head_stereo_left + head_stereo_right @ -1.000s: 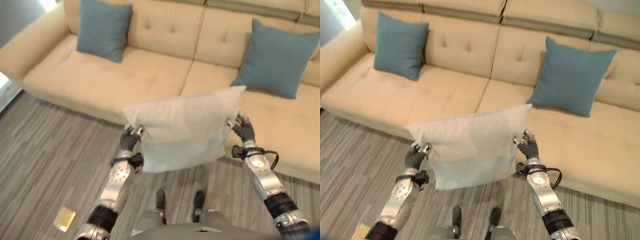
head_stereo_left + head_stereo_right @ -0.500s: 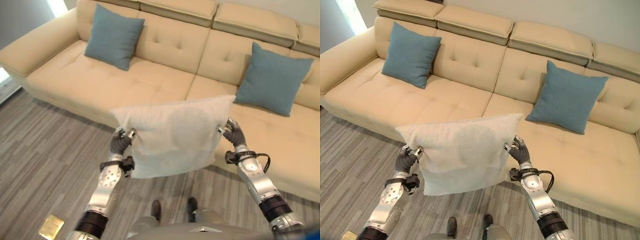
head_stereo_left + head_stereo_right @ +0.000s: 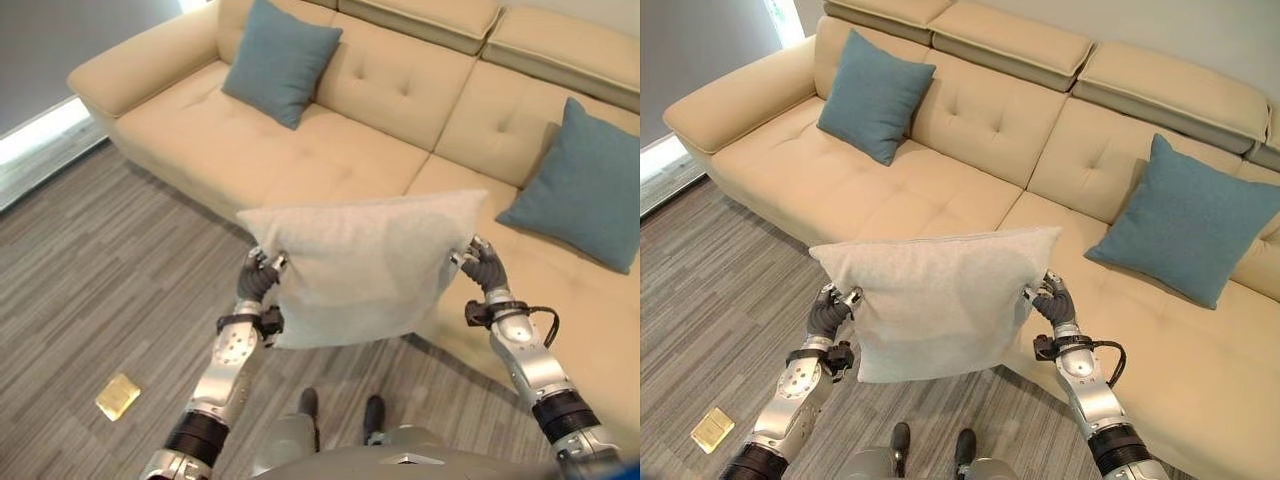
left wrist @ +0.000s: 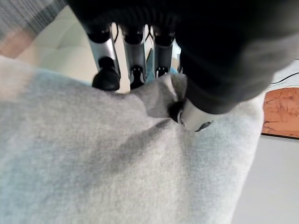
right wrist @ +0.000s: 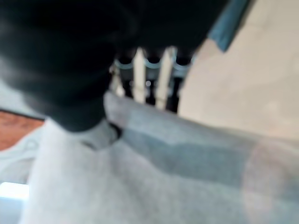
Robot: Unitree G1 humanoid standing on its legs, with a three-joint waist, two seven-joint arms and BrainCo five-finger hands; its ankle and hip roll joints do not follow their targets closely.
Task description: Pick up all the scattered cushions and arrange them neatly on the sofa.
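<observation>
Both my left hand [image 3: 827,313] and right hand [image 3: 1053,303] pinch the grey cushion [image 3: 935,300] stretched between them, sofa [image 3: 970,190] just beyond

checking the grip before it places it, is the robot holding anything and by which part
Yes: a pale grey square fabric cushion, held up in front of the beige sofa. The left hand pinches its left edge near the upper corner; the right hand pinches the right edge.
</observation>
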